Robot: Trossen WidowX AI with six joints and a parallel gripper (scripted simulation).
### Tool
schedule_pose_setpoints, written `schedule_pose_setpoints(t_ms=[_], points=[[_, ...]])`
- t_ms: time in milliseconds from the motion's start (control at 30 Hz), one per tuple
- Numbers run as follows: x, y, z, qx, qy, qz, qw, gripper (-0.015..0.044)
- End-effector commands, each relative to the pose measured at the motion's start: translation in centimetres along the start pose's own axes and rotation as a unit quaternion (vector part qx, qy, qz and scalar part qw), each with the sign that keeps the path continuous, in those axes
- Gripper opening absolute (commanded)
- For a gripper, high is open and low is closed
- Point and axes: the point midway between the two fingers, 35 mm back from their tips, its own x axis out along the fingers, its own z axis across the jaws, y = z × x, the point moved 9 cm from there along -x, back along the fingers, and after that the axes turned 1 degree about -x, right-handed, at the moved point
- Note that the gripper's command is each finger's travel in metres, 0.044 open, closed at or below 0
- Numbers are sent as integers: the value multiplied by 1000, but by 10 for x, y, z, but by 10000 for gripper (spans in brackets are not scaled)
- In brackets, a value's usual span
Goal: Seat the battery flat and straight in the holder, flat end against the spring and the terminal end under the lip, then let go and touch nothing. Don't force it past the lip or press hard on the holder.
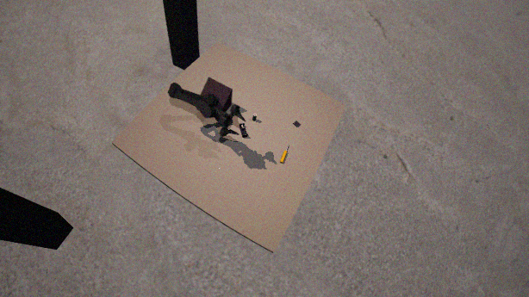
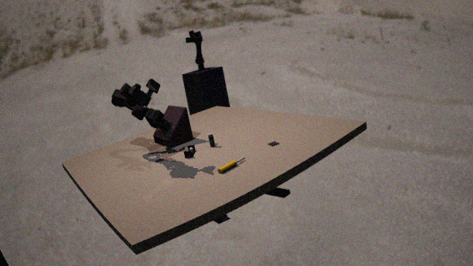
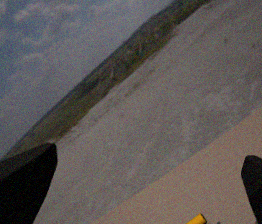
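The battery [image 1: 254,118] [image 2: 211,140] is a small dark cylinder standing upright on the table beside the holder. The holder [image 1: 244,131] [image 2: 189,153] is a small dark block with a light detail at one end; its spring and lip are too small to make out. No battery shows in it. My gripper [image 1: 241,126] [image 3: 150,159] is wide open, with nothing between its fingers. It is raised well above the table, near the arm's base in the exterior view. The battery and holder are out of the wrist view.
A yellow-handled screwdriver [image 1: 283,156] [image 2: 227,166] [image 3: 198,220] lies on the table [image 1: 241,199] [image 2: 127,209]. A small dark square [image 1: 296,124] [image 2: 273,143] lies farther out. The dark wedge-shaped block [image 1: 219,91] [image 2: 177,124] stands by the arm. Dark pillars stand off the table.
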Motion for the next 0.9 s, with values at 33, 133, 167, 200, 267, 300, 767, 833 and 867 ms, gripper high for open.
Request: schedule_pose_setpoints(t_ms=[33, 133, 167, 200, 267, 300, 767, 833, 867], points=[[6, 5, 2, 8, 1, 26, 1000, 347], [30, 28, 14, 32, 11, 134, 990, 269], [37, 37, 19, 37, 16, 172, 984, 242], [44, 47, 24, 40, 22, 209, 977, 216], [55, 65, 34, 41, 36, 281, 958, 164], [60, 75, 39, 39, 45, 315, 947, 137], [68, 195, 116, -163, 186, 637, 730, 0], [65, 208, 123, -207, 213, 654, 695, 0], [63, 215, 127, -230, 226, 660, 678, 0]])
